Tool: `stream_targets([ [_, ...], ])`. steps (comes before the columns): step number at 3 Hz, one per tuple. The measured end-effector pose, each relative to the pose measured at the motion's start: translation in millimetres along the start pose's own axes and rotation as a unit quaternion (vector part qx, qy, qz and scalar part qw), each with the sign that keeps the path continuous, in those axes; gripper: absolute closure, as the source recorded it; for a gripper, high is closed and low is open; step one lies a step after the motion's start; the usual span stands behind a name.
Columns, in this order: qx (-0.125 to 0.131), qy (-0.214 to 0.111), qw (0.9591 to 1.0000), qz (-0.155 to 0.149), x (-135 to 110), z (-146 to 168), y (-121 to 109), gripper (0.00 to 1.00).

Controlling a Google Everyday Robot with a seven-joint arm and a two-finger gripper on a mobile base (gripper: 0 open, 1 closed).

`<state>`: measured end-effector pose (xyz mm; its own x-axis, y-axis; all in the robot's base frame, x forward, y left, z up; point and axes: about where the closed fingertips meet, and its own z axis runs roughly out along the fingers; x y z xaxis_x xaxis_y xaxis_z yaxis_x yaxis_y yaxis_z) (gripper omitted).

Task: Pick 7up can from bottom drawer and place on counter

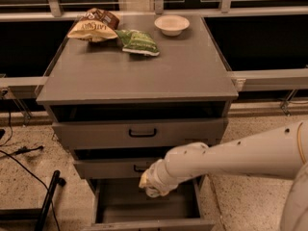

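Note:
The bottom drawer point(120, 207) is pulled out, showing a bare grey floor at the foot of the cabinet. My white arm comes in from the right, and the gripper point(152, 185) hangs over the drawer's back part, just below the front of the middle drawer. The 7up can is hidden from this view. The counter point(139, 73) is the flat grey cabinet top above.
At the back of the counter lie a brown chip bag point(94, 27), a green snack bag point(138, 41) and a white bowl point(172, 24). The top drawer point(142, 133) and middle drawer point(110, 168) stand slightly open. A black pole point(48, 201) and cables lie on the floor to the left.

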<state>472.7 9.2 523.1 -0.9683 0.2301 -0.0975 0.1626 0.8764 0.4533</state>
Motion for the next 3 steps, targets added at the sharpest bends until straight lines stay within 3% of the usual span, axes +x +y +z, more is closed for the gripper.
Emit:
stream_targets([
  [1, -0.072, 0.072, 0.9948, 0.005, 2.1, -6.0, 28.6, 1.0],
  [2, -0.122, 0.052, 0.9911, -0.012, -18.7, -43.6, 16.0, 1.0],
  [3, -0.123, 0.024, 0.992, -0.021, -28.6, -62.4, -16.1, 1.0],
])
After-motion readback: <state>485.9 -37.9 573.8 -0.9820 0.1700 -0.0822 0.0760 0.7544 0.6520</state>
